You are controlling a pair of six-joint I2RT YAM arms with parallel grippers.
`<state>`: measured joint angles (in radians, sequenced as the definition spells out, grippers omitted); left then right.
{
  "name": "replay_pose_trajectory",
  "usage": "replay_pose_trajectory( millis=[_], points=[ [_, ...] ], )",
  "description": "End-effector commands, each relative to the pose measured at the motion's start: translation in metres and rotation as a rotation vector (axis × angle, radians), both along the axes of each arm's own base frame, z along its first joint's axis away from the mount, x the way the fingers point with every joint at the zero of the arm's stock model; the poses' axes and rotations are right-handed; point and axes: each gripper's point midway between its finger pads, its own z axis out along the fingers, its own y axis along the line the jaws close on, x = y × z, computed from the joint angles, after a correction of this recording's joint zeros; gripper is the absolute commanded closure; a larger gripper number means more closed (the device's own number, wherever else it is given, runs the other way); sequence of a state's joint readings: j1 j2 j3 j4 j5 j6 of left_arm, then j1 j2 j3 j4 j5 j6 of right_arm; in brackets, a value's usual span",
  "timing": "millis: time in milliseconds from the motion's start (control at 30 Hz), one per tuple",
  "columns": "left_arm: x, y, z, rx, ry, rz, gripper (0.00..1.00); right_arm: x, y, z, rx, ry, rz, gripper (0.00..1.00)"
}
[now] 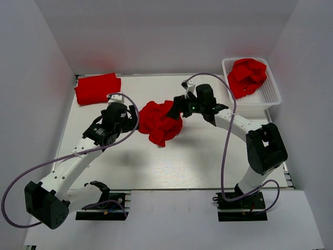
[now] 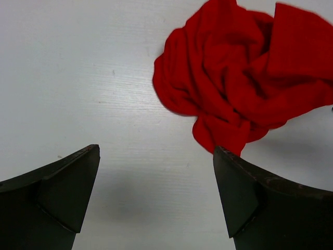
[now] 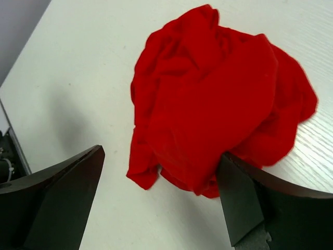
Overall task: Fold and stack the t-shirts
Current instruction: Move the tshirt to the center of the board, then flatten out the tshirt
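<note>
A crumpled red t-shirt point(image 1: 160, 123) lies in a heap at the middle of the table; it also shows in the left wrist view point(image 2: 244, 78) and the right wrist view point(image 3: 218, 99). My left gripper point(image 1: 131, 121) is open and empty just left of the heap. My right gripper point(image 1: 179, 110) is open and empty at the heap's right side, its fingers apart above the table. A folded red t-shirt point(image 1: 97, 88) lies at the back left. Another crumpled red t-shirt point(image 1: 246, 76) sits in the white basket point(image 1: 271, 92).
The white mesh basket stands at the back right corner. White walls enclose the table on three sides. Purple cables loop from both arms.
</note>
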<state>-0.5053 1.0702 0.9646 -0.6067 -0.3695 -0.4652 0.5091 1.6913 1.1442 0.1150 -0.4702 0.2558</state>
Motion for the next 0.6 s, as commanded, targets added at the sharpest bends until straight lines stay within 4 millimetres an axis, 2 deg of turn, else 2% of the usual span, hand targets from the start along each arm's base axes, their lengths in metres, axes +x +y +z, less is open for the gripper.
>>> replay_pose_trajectory(
  millis=[0,67,100,133,167,200,233,300,333,367,433,467,567],
  points=[
    [-0.004,-0.011,-0.01,-0.033,0.04,-0.05,0.0,0.017,-0.015,0.043,-0.008,-0.121,-0.084,0.1],
    [-0.005,-0.015,-0.016,-0.043,0.056,-0.07,0.0,0.02,-0.028,0.043,-0.056,-0.133,-0.144,0.1],
    [-0.005,-0.017,-0.016,-0.042,0.059,-0.084,0.0,0.018,-0.039,0.052,-0.074,-0.156,-0.195,0.1],
    [-0.005,-0.017,-0.019,-0.038,0.067,-0.083,0.0,0.021,-0.049,0.053,-0.098,-0.163,-0.251,0.1],
    [-0.005,-0.017,-0.019,-0.037,0.067,-0.083,0.0,0.017,-0.059,0.064,-0.086,-0.176,-0.3,0.1],
    [-0.005,-0.019,-0.023,-0.037,0.081,-0.09,0.0,0.013,-0.068,0.05,-0.126,-0.147,-0.333,0.1],
    [-0.004,-0.019,-0.027,-0.022,0.094,-0.096,0.0,0.021,-0.093,0.044,-0.197,-0.143,-0.461,0.1],
    [-0.001,-0.028,-0.028,-0.042,0.092,-0.132,0.0,0.013,-0.116,0.033,-0.232,-0.093,-0.569,0.1],
    [-0.003,-0.034,-0.036,-0.028,0.108,-0.168,0.0,0.015,-0.136,0.028,-0.285,-0.095,-0.662,0.1],
    [-0.003,-0.035,-0.043,-0.019,0.115,-0.185,0.0,0.011,-0.147,0.026,-0.284,-0.082,-0.711,0.1],
    [-0.004,-0.056,-0.048,-0.029,0.113,-0.318,0.0,0.007,-0.169,0.012,-0.334,-0.07,-0.795,0.1],
    [-0.007,-0.064,-0.059,-0.045,0.158,-0.354,0.0,0.005,-0.174,0.01,-0.34,-0.063,-0.815,0.1],
    [-0.009,-0.073,-0.071,-0.049,0.196,-0.41,0.0,-0.003,-0.186,-0.002,-0.376,-0.026,-0.829,0.1]
  ],
)
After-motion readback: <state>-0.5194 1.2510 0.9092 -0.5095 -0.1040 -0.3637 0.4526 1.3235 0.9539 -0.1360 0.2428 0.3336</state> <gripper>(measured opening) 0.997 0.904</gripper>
